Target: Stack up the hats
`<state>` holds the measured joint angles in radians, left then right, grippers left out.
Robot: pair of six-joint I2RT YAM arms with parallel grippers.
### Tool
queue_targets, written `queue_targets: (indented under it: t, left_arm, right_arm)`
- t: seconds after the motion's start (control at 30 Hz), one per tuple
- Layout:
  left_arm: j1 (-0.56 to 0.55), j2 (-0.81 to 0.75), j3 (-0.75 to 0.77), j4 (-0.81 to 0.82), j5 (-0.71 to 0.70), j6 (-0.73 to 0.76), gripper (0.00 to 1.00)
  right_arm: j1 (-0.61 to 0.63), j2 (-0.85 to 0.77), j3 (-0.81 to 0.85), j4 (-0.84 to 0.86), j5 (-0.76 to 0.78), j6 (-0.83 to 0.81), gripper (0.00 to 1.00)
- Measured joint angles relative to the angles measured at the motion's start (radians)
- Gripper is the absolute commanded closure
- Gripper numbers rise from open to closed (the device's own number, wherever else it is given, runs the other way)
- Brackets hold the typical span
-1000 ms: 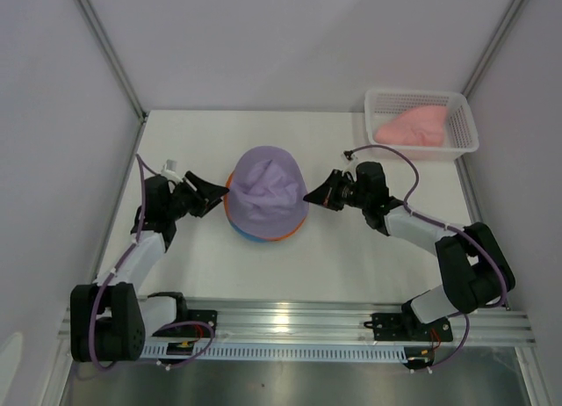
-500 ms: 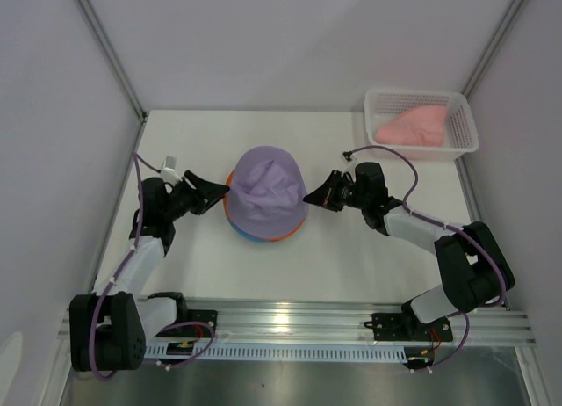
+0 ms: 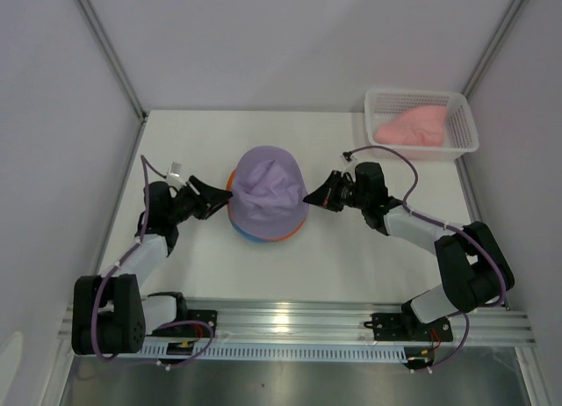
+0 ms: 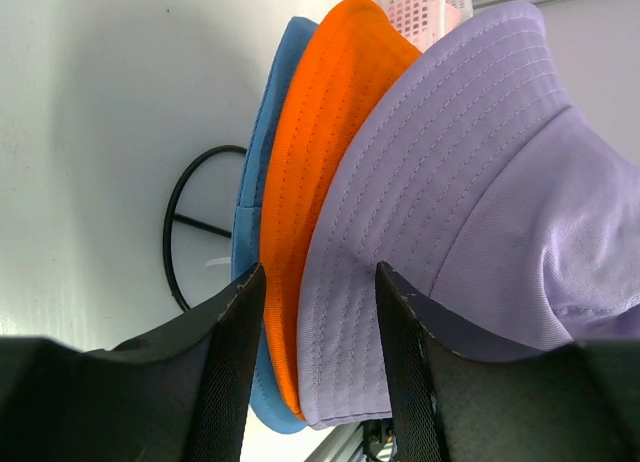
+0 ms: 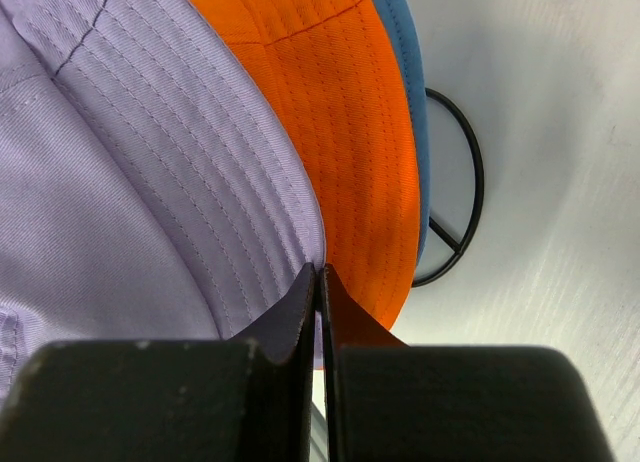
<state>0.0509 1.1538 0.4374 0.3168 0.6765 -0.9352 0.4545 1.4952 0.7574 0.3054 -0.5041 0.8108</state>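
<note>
Basket (image 3: 466,125) holding pink hat (image 3: 413,126) well behind right hand (image 3: 314,196), lavender hat (image 3: 268,191) over orange hat (image 4: 330,152) and blue hat (image 4: 262,162) on wire stand (image 4: 188,227) between both hands, left hand (image 3: 216,195) level, fingers apart astride the brims, right hand's fingers together at lavender brim's edge, possibly nipping it.

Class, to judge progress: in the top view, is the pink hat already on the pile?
No, the pink hat lies in the white basket, away from the pile topped by the lavender hat.
</note>
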Motion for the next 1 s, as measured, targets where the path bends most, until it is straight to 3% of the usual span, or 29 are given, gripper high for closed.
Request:
queue_targets:
  t: [0.53, 0.8, 0.93, 1.0]
  left_arm:
    - [0.002, 0.062, -0.039, 0.234, 0.113, -0.06, 0.54]
    - [0.002, 0.122, -0.052, 0.311, 0.142, -0.087, 0.62]
    - [0.002, 0.135, -0.053, 0.328, 0.147, -0.084, 0.37]
    - [0.001, 0.135, -0.053, 0.317, 0.145, -0.075, 0.33]
  right_arm:
    - [0.009, 0.015, 0.006, -0.009, 0.0, 0.0, 1.0]
    - [0.011, 0.018, 0.01, -0.013, 0.001, -0.001, 1.0]
    - [0.011, 0.018, 0.011, -0.014, 0.001, -0.001, 1.0]
    - [0.013, 0.019, 0.012, -0.016, 0.001, -0.001, 1.0]
